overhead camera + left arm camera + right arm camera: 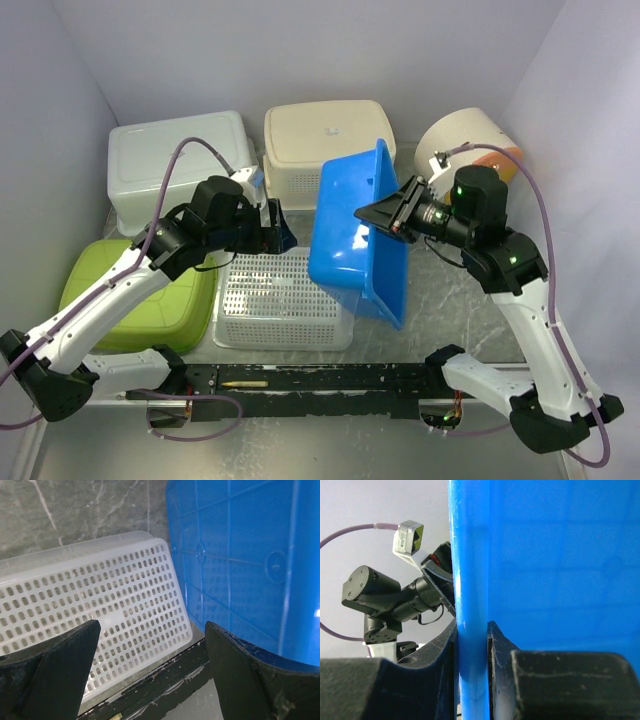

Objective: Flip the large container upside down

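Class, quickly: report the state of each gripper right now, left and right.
Left gripper: open, holding nothing.
Right gripper: shut on the rim of the blue container.

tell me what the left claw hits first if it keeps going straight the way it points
The left claw likely meets the blue container, its underside, first; the white perforated basket lies close below, depth unclear.

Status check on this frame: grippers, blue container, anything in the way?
Right gripper shut on blue container rim. Left gripper open, empty. Container tipped on edge, not yet inverted. White perforated basket close alongside.
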Tool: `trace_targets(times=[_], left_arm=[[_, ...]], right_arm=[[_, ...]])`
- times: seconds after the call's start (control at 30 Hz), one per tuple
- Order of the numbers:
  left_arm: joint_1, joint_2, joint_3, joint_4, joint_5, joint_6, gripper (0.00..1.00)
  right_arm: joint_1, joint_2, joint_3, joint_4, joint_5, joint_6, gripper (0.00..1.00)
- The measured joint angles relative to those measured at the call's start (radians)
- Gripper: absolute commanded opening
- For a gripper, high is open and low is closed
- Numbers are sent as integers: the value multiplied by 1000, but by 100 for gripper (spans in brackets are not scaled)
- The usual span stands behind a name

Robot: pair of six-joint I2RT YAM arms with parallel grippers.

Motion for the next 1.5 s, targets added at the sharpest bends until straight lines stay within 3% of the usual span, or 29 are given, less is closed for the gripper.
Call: trace_targets(times=[0.1,0.2,0.27,0.6,0.63,0.83,1.13,1.27,1.5], left_arm=[[0,13,-8,32,45,-2,97],[0,28,-23,86,115,-12,97],[0,30,-37,135,164,-25,97],[6,40,-110,349,380,-122,97],[5,43,-117,360,400,-132,97],[-14,54,-127,434,465,-185,97],[-82,108,-95,519,483,-218,97],[-100,137,-74,529,483,-222,97],[-128,193,-27,551,480,-233,97]], right_arm=[[-7,-62,-90,29,2,29,2],[-13,-127,-171,94,5,72,19],[-15,-163,-206,120,8,84,25],[-26,-233,-287,190,42,94,26],[-26,-237,-293,194,47,93,29],[-27,-237,-314,146,72,63,73],[-24,-155,-138,-116,200,-105,89],[-24,-136,-35,-200,250,-179,87],[-24,-143,16,-252,281,-233,42]])
